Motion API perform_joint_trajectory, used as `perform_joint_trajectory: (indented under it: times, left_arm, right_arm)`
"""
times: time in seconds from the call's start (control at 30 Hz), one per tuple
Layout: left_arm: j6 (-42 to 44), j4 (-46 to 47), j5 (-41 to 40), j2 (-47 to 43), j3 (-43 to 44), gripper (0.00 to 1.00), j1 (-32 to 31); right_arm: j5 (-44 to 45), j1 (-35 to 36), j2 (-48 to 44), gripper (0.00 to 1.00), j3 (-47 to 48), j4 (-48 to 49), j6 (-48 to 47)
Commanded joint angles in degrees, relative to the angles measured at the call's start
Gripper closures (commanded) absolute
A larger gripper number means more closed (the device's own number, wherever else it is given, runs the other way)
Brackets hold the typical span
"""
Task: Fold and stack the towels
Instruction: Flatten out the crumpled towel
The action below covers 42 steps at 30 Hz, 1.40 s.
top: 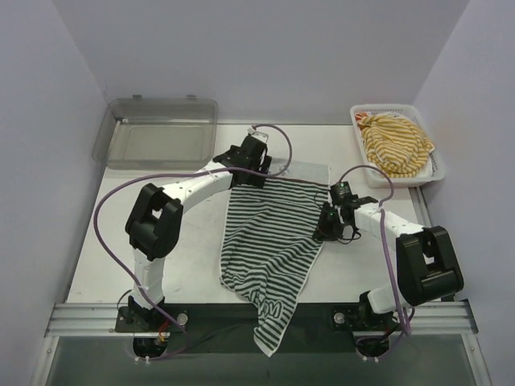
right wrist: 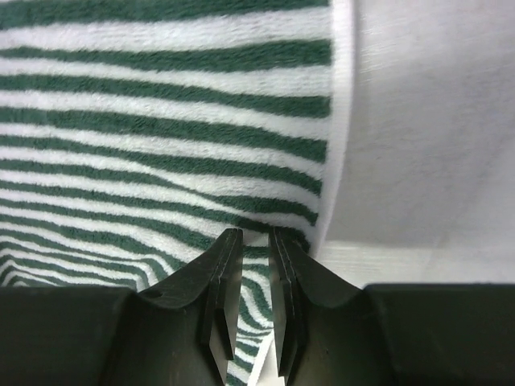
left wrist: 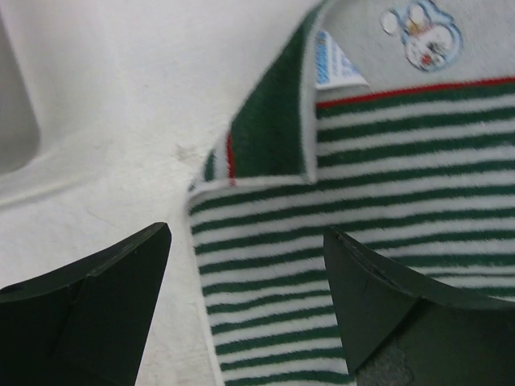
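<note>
A dark-green-and-white striped towel [top: 269, 241] lies lengthwise on the middle of the table, and its near end hangs over the front edge. My left gripper [top: 249, 162] hovers open over the towel's far left corner [left wrist: 265, 161]. That corner is turned over, showing a label [left wrist: 334, 60] and a cartoon patch [left wrist: 422, 32]. Nothing sits between the left fingers [left wrist: 121, 281]. My right gripper [top: 326, 232] is at the towel's right edge [right wrist: 161, 121], its jaws nearly together with a pinch of striped cloth between them. A yellow-and-white striped towel [top: 394, 145] lies bunched in the basket.
A white mesh basket [top: 434, 173] stands at the back right corner. A clear grey plastic tray [top: 157, 133] sits at the back left against the wall. The metal rail [top: 201, 318] runs along the table's front edge, outside the arm bases.
</note>
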Motion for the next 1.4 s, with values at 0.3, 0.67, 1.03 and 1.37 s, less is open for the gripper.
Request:
perform_joint_trajectory:
  times: [0.3,0.67,1.03,1.37]
  left_arm:
    - [-4.05,4.97,3.36,-0.92,-5.39,0.26,-4.67]
    - [-1.68,9.11,-3.41,8.39,3.12,0.39,-3.26]
    - [2.53,10.51,-5.52,13.14,9.63,0.76,-0.10]
    - [16.76,9.29,-13.86,23.40,28.14,0.72,3.41]
  right_arm:
    - [2.58,1.70,-0.62,0.78,2.05,-4.80,-2.39]
    - [2.05,1.87,-0.80,0.78,2.13,-4.89,-3.01]
    - [1.26,1.87,-1.15,0.78,2.13,-4.89,-3.27]
    - [1.08,1.96,-0.45,0.78,2.40,-5.24,-3.45]
